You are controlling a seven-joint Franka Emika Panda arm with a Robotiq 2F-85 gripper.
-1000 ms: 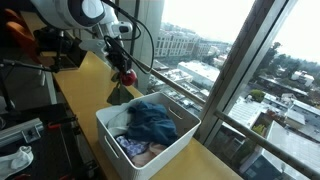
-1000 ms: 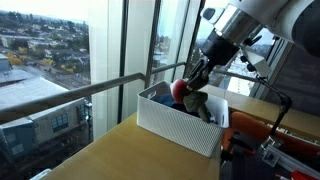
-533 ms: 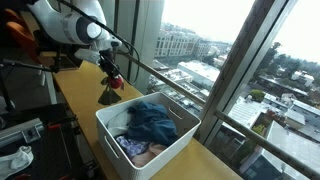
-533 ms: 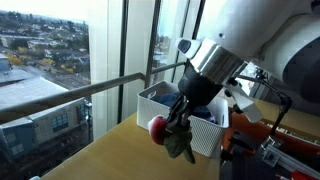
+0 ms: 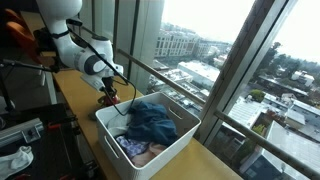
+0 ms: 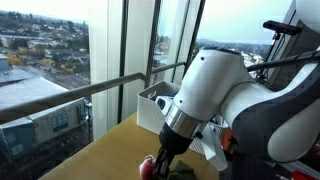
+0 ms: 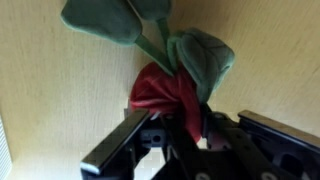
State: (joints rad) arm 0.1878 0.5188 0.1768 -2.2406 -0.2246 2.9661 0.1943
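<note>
My gripper [image 7: 170,125] is shut on a soft red toy [image 7: 158,90] with green fabric leaves [image 7: 205,55]. In the wrist view the toy sticks out past the fingers, over the wooden tabletop [image 7: 60,90]. In both exterior views the gripper [image 5: 108,91] [image 6: 160,160] is low over the table beside the white basket [image 5: 186,117], with the red toy [image 6: 147,166] at or just above the wood. The arm hides most of the basket [image 6: 153,98] in an exterior view.
The basket holds blue clothes [image 5: 150,120] and other laundry. Tall windows with a railing [image 6: 90,88] run along the table's far edge. Black equipment and cables [image 5: 30,125] lie beside the table.
The arm has carried the red and green toy away from the basket above the tabletop beside it and lowered it. The grip has not changed.
</note>
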